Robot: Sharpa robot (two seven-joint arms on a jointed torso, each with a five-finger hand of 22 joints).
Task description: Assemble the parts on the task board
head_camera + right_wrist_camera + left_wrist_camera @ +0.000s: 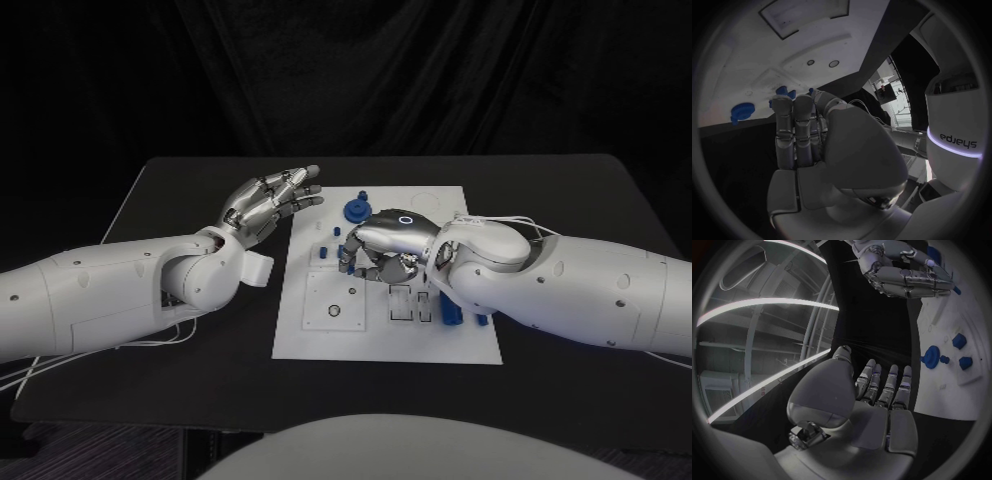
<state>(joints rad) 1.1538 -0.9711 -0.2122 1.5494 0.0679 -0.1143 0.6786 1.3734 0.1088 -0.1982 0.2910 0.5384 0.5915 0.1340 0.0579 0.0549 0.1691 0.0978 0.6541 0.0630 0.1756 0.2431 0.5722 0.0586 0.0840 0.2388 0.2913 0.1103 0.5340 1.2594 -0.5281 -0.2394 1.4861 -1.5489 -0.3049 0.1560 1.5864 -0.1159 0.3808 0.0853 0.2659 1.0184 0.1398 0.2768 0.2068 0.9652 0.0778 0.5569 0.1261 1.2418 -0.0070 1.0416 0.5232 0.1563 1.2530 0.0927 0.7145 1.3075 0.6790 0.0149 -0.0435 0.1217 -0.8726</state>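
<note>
Hovering over the task board (389, 345), the right hand (378, 250) curled its fingers downward, hold unclear; the left hand (267, 205) hung open, empty.

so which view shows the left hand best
The head view: the left hand shows whole, fingers spread, holding nothing, beside the task board. The left wrist view shows only its palm and fingers from behind. I can't make it out in the right wrist view.
</note>
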